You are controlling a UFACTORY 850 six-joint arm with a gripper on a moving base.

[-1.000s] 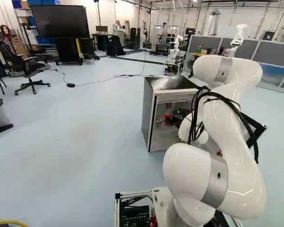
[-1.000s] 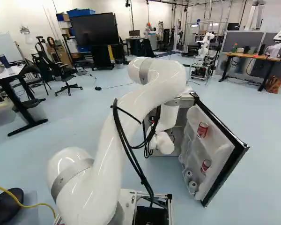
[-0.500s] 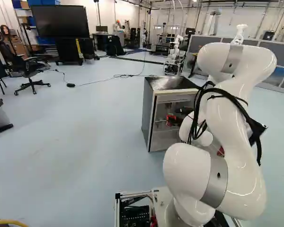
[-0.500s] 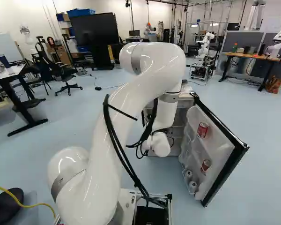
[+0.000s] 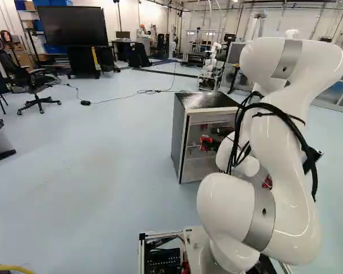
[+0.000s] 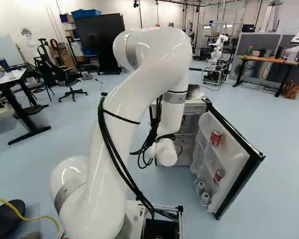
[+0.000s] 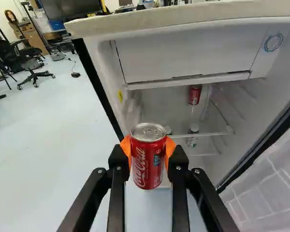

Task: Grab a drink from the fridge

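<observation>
Far left, left base view: office chair (image 5: 37,85) on the floor, well apart from the action and no bother here.
Next along, the fridge (image 5: 184,134): it stands wide open, a spare can (image 7: 195,94) on its upper shelf, a bottle (image 7: 192,137) below. Catch the near edge of the frame on a sideways swing and the drink takes the knock!
At its mouth, the drink: a red can (image 7: 148,157), near upright, ahead of the opening; exactly how far clear, I can't tell.
The fingers (image 7: 118,169): clamped on that can, orange pads (image 7: 169,146) at both sides. I'd call the grip good, but smooth metal could twist or slide if the arm jerks or the can clips something.
Right of that, the arm (image 5: 283,154): folded high, black cables (image 6: 120,159) looping off it. A wide turn could snag a loop on the fridge.
Far right, the door (image 6: 234,159): swung out, door cans (image 6: 216,138) in its racks. Pull away rightward, too low, and the wrist could bump it, rattling those loose!
</observation>
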